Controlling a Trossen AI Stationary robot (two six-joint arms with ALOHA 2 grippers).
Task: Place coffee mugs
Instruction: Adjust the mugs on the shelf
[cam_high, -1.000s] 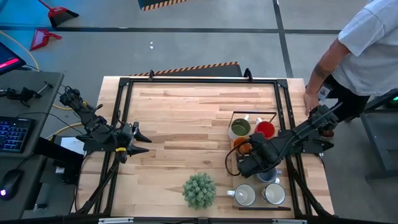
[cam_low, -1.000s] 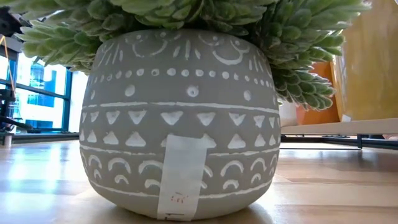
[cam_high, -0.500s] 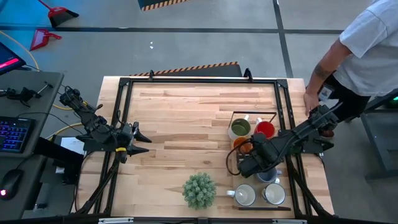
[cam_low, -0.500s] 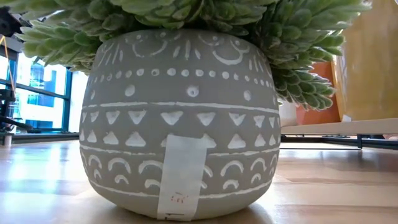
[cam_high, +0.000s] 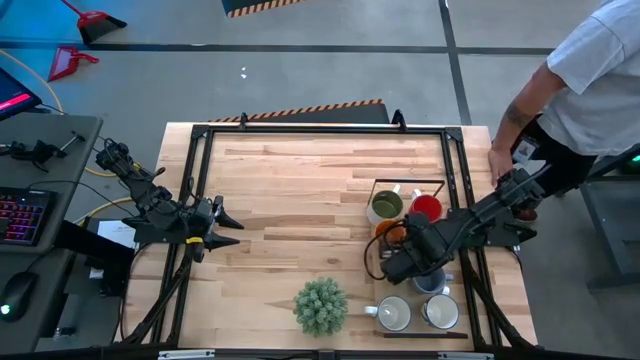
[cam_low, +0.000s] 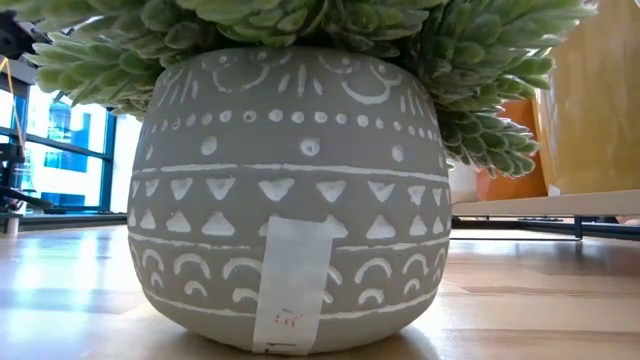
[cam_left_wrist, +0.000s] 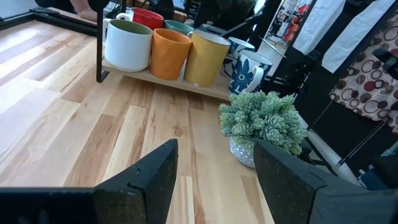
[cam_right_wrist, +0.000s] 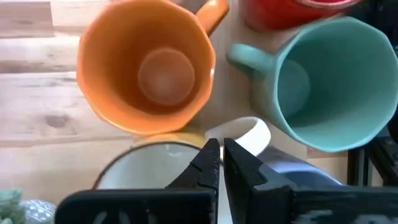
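I see most mugs already grouped on the rack at the table's (cam_high: 300, 180) right side. My right hand (cam_right_wrist: 221, 163), pressed together and empty, hovers over the orange mug (cam_right_wrist: 146, 68) and teal mug (cam_right_wrist: 329, 81). My left hand (cam_left_wrist: 214, 171) waits spread, well apart.

Both arms are dark, near-black, built of chunky jointed links; the left arm (cam_high: 160, 212) carries a small yellow-and-orange marking near its wrist and ends in the left gripper (cam_left_wrist: 214, 180), whose two broad fingers (cam_left_wrist: 146, 177) are flat, angular slabs with a grainy matte black surface. The right arm (cam_high: 470, 228) is equally dark, with black cabling along its links, and the right gripper (cam_right_wrist: 221, 163) has two slim, tapered black fingers with bevelled edges. The person (cam_high: 585, 85) beside the table wears a light grey short-sleeved T-shirt and dark trousers.
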